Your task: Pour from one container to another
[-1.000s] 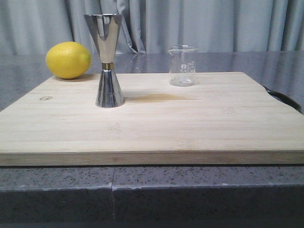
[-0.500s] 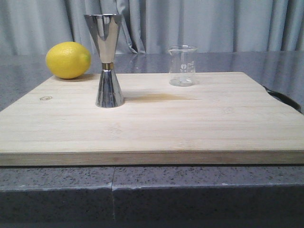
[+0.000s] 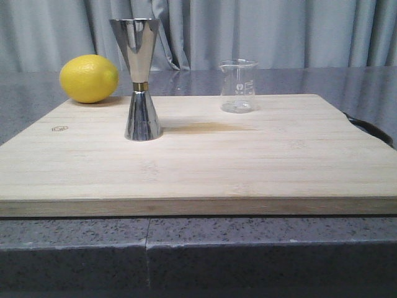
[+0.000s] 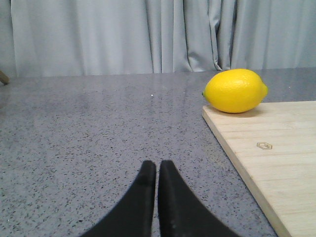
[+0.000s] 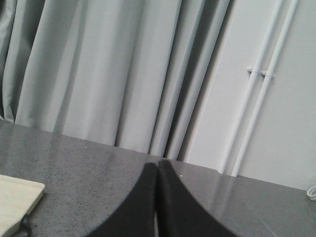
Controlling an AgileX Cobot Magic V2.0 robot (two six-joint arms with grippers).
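Jigger and beaker stand upright, apart; beaker looks empty, though it's hard to tell. Left gripper and right gripper pressed together, holding nothing.

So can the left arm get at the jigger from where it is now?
Probably yes. The left gripper, fingers together, sits off the board's left side; only the lemon is near, behind the jigger.

Steel jigger: hourglass shape w/ brass band at waist, upright on wooden board, left-centre, wide cup up. Clear glass beaker: small, w/ white markings, upright near board's far edge, right of jigger, well apart; looks empty.
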